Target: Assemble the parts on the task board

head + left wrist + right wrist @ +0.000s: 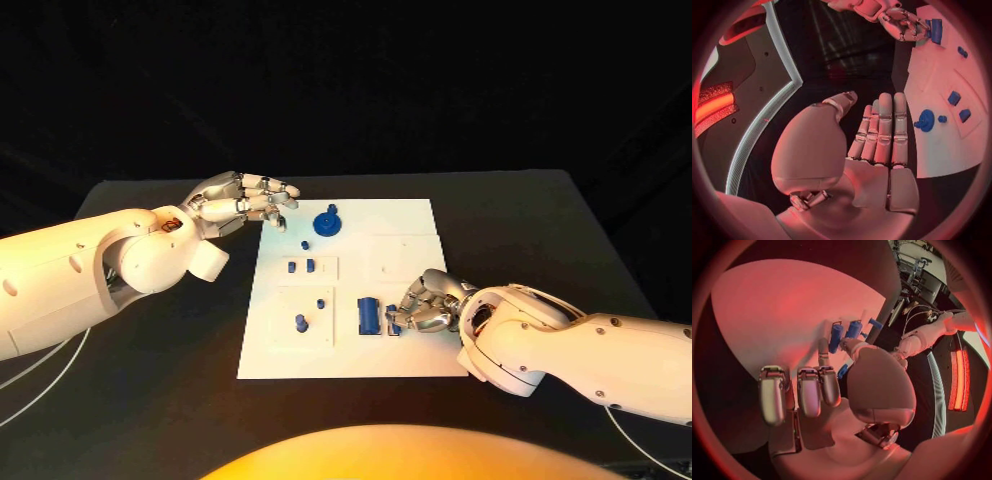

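The white task board lies mid-table with several blue parts on it. A round blue part sits near the board's far left corner. My left hand hovers just off that corner, fingers stretched out side by side, holding nothing. My right hand is down on the board's near right part, fingers curled beside a large blue block. A small blue part lies at its thumb and fingertips; whether it is pinched is hidden.
Two small blue pieces stand in a recess at the board's left, and two more in the recess nearer me. A tiny piece lies below the round part. Black table surrounds the board.
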Motion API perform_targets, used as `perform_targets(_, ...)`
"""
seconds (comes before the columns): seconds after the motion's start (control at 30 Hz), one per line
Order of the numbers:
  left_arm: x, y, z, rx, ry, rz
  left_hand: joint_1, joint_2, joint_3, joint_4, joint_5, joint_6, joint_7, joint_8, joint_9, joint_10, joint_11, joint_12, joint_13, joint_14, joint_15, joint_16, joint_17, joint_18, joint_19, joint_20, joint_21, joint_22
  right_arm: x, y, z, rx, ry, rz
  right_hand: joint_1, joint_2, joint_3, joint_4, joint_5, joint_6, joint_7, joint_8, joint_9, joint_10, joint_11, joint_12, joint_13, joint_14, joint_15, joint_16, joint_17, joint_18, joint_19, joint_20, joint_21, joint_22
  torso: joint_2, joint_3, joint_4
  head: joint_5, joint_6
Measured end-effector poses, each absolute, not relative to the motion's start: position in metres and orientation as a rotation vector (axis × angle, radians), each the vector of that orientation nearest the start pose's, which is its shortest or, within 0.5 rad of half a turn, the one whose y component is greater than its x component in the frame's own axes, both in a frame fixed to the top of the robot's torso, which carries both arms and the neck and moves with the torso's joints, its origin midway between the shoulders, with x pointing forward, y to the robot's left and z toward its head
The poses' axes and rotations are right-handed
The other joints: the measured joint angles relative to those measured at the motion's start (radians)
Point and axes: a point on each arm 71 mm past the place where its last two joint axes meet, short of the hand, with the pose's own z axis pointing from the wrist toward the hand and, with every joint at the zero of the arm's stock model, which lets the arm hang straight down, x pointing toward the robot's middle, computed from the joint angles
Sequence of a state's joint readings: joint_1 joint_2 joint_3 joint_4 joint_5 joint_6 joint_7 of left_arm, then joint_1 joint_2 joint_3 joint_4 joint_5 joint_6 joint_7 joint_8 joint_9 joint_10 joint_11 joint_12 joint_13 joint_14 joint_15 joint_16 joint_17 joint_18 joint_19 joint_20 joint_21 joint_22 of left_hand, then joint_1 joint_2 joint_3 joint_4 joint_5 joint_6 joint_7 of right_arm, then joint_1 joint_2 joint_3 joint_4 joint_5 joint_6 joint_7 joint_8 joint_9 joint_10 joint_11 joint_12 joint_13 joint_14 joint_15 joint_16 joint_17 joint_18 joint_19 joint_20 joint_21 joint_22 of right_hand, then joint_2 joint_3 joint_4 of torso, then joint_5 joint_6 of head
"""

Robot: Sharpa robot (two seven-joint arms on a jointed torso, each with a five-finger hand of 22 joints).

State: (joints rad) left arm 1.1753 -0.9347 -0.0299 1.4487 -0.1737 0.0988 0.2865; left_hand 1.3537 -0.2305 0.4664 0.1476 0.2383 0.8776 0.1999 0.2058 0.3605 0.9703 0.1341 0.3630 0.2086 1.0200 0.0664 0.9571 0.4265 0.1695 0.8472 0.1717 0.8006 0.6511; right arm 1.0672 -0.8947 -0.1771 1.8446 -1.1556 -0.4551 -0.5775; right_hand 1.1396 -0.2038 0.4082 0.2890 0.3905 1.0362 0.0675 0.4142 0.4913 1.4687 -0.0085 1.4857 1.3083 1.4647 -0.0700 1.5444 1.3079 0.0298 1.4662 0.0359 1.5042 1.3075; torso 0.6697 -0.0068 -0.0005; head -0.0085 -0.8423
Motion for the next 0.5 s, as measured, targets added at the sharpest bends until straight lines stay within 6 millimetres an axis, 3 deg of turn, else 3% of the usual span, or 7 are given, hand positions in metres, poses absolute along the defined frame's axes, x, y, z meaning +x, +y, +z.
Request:
perform_targets(0.37,0.4838,0.2545,-0.1949,-0.935,1.733,-1.643,0.0,0.0,0.0,0.0,0.0,0.0,0.0,0.0,0.0,0.0,0.0,0.0,0.0,0.0,0.0,0.0,0.0,0.0,0.0,0.0,0.0,0.0,0.3704,-0.1688,-0.2741,0.394,2.115,0.554,-0.098,0.007,-0.092,0.004,-0.126,0.0,0.0,0.0,0.001,0.0,0.0,0.0,0.0,0.0,0.0,0.0,0.0,0.0,0.0,0.0,-0.006,0.0,0.0,0.001,-0.0012,0.001,0.002)
perform_targets(0.5,0.4838,0.2546,-0.195,-0.935,1.734,-1.643,0.0,0.0,0.0,0.0,0.0,0.0,0.0,0.0,0.0,0.0,0.0,0.0,0.0,0.0,0.0,0.0,0.0,0.0,0.0,0.0,0.0,0.0,0.3699,-0.1687,-0.2739,0.391,2.114,0.556,-0.101,0.01,-0.098,0.003,-0.133,0.0,0.0,0.0,0.001,0.0,0.0,0.0,0.0,0.0,0.0,0.0,0.0,0.0,0.0,0.0,-0.006,0.0,0.0,0.0014,-0.0017,0.001,0.001)
